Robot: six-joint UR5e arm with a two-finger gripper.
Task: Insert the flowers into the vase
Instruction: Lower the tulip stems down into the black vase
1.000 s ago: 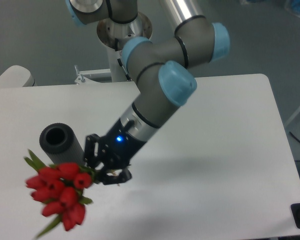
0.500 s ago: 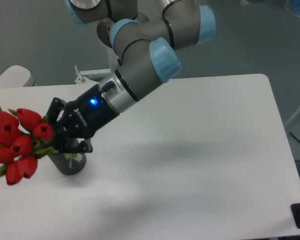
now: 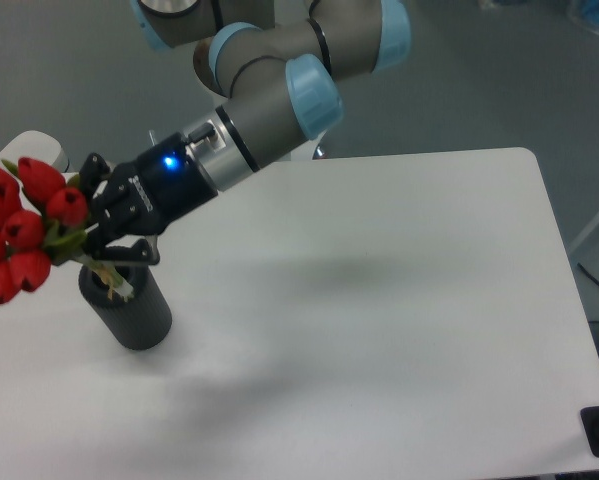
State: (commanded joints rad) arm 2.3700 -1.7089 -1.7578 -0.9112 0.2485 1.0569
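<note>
White table (image 3: 399,330) in foreground; dark vase (image 3: 129,307) upright at left. Just above its mouth, gripper (image 3: 114,245) clamped on stems of flowers (image 3: 19,238), red buds hanging off toward left edge. Likely light, soft, easily crushed; best gripped low on stems. Arm (image 3: 264,100) at upper centre.

The worktop (image 3: 399,300) right of the vase (image 3: 129,310) lies open; the end effector (image 3: 114,240) and flowers (image 3: 19,235) crowd the vase's mouth.
</note>
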